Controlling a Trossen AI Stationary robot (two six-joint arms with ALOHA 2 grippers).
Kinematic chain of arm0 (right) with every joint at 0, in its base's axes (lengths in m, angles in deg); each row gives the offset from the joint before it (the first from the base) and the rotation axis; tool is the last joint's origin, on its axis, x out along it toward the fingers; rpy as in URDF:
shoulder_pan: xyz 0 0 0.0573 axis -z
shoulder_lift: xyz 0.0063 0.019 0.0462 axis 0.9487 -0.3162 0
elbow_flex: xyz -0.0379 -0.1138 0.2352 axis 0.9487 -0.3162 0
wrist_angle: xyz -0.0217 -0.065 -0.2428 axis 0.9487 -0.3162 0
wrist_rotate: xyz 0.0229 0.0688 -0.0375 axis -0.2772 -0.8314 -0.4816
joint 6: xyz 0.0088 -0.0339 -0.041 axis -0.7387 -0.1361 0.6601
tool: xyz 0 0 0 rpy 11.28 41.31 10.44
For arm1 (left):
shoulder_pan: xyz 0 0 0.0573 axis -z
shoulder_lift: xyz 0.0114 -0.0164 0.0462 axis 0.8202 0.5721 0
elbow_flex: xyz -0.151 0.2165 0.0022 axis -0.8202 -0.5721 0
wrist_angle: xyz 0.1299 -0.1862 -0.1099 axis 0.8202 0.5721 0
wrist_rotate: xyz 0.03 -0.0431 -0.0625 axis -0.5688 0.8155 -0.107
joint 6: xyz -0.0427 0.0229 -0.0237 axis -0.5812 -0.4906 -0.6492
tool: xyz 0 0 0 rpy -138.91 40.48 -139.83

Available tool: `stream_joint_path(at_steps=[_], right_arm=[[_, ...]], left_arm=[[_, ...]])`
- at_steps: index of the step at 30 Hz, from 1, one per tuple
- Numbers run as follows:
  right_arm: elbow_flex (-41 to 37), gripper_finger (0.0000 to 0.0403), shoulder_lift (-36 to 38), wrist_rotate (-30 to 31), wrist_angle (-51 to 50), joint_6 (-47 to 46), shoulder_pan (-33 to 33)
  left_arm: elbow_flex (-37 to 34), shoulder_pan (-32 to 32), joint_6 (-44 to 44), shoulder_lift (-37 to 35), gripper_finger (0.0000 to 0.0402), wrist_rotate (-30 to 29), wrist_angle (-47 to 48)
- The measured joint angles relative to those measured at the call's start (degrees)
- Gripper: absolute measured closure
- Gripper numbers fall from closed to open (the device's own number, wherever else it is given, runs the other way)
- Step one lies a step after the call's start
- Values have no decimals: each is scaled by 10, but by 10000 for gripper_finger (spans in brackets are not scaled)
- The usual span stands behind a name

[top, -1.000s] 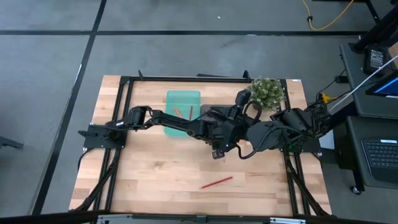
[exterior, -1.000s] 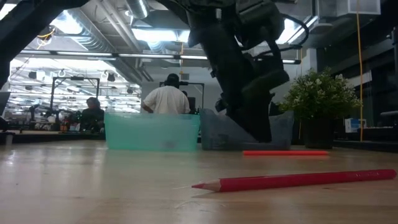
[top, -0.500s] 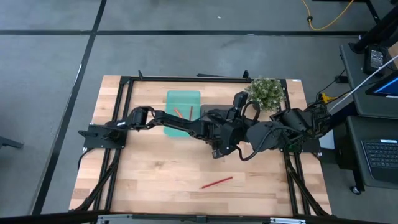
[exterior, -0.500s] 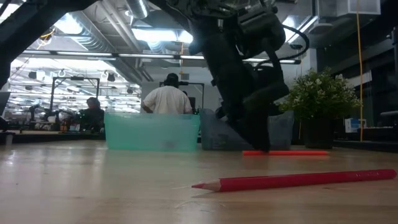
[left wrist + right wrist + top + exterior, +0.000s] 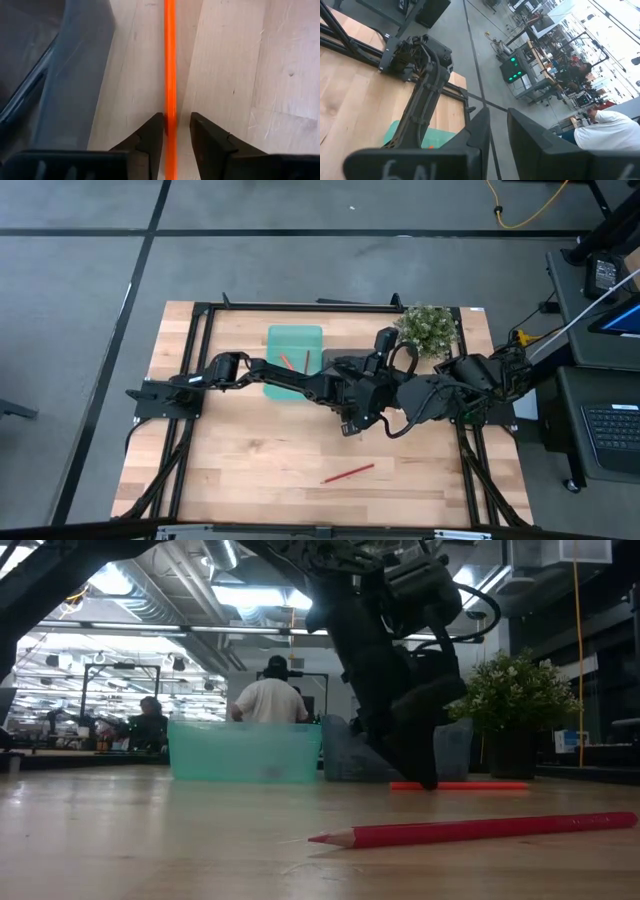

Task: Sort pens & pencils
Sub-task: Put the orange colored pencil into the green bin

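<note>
1. Orange pen (image 5: 170,60) runs straight between the left hand's (image 5: 174,131) open fingers (image 5: 152,132), not yet pinched; straddling it lengthwise likely sets up a clean grip.
2. Grey tray (image 5: 75,75) lies just beside the pen, left in the left wrist view.
3. Right hand (image 5: 495,131) hangs raised mid-worktop, a narrow gap between its fingers, holding nothing.
4. Teal tray (image 5: 294,358), above centre in the high view, holds orange sticks; a red pencil (image 5: 348,473) waits lower centre on the worktop (image 5: 230,465).
</note>
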Motion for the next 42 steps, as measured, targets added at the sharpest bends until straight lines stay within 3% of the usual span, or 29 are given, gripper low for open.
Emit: stream_joint_path(at_steps=[9,22,42], right_arm=[[0,334,0,-2,7,2,0],[0,334,0,-10,14,4,2],[0,334,0,-9,18,4,2]], left_arm=[[-1,5,-1,3,322,-7,8],[-1,16,0,3,389,-18,16],[-1,44,-31,2,384,-25,69]])
